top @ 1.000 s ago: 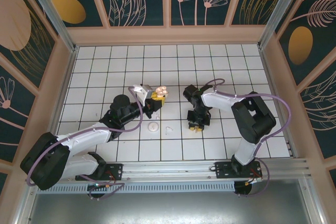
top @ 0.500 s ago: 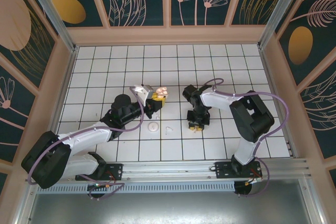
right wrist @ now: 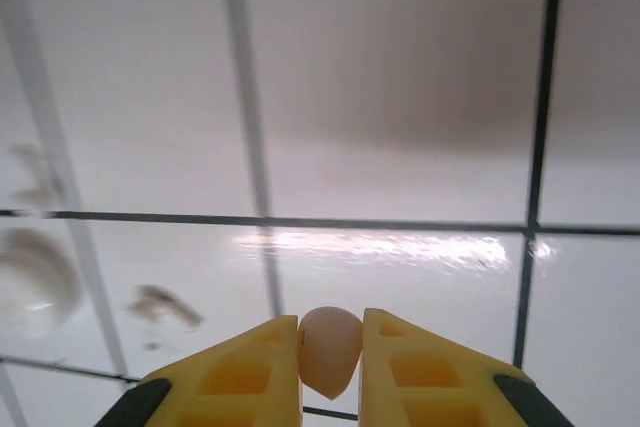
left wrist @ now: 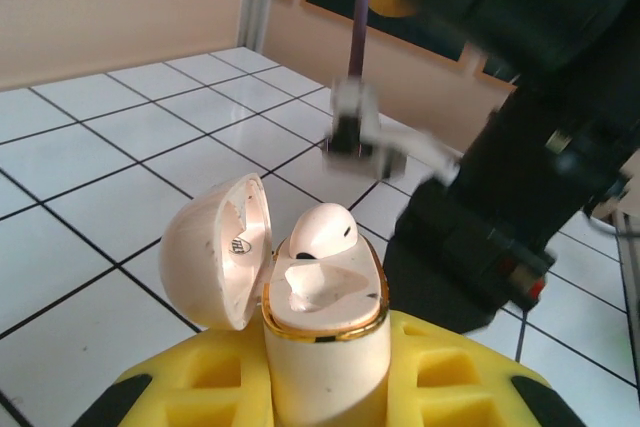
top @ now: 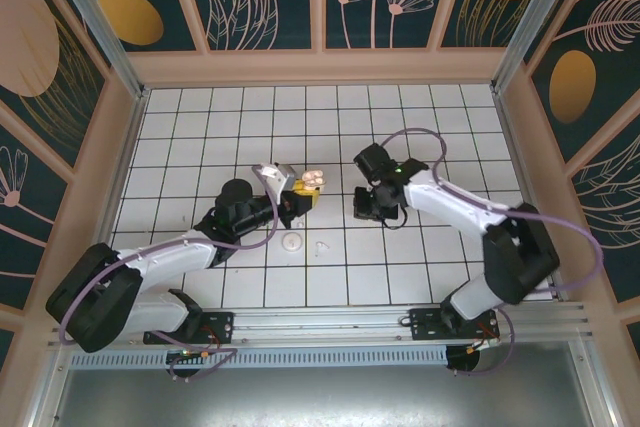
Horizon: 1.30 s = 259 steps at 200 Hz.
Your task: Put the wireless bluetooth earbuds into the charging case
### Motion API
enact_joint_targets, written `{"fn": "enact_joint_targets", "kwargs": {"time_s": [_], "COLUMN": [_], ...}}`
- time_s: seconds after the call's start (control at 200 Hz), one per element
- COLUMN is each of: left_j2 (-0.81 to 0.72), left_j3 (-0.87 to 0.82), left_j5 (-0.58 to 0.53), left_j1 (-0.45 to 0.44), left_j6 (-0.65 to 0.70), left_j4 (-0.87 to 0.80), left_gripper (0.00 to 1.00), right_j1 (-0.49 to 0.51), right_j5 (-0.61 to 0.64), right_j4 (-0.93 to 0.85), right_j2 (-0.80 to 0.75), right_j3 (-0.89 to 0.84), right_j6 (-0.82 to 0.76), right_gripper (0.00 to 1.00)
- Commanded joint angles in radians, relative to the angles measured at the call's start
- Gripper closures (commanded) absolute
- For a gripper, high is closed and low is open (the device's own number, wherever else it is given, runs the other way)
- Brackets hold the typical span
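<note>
Left gripper (top: pixel 298 192) clamped on the open case (left wrist: pixel 322 347), one bud (left wrist: pixel 320 230) seated; right gripper (right wrist: pixel 331 332) nearby, pinching the second bud (right wrist: pixel 328 355) at its fingertips, a shallow hold from which the bud may slip or tilt and miss the empty socket (left wrist: pixel 305 282).

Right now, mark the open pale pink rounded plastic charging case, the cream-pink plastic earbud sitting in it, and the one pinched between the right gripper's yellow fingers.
charging case (left wrist: pixel 325 377): left wrist view, front of its body.
seated earbud (left wrist: pixel 322 230): left wrist view, its rounded top.
pinched earbud (right wrist: pixel 328 345): right wrist view, its middle.
</note>
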Motion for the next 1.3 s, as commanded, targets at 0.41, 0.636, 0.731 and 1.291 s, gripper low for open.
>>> {"fn": "enact_joint_targets", "kwargs": {"time_s": [0.41, 0.636, 0.731, 1.291], "left_j2": [0.164, 0.198, 0.205, 0.205], "left_j3": [0.162, 0.207, 0.214, 0.227], "left_j5": [0.279, 0.357, 0.357, 0.355], "left_j1": [0.004, 0.004, 0.004, 0.003], "left_j6": [-0.036, -0.047, -0.065, -0.149], "left_j4": [0.119, 0.151, 0.175, 0.279], "left_gripper": [0.88, 0.88, 0.88, 0.88], "right_j1": [0.02, 0.07, 0.093, 0.102], "right_j5": [-0.11, -0.171, -0.164, -0.127], "right_j4": [0.301, 0.299, 0.305, 0.359], "right_j2": [-0.385, -0.328, -0.315, -0.338], "right_j3": [0.055, 0.115, 0.115, 0.043], "right_j6": [-0.458, -0.509, -0.513, -0.5], "right_gripper": [0.81, 0.81, 0.81, 0.82]}}
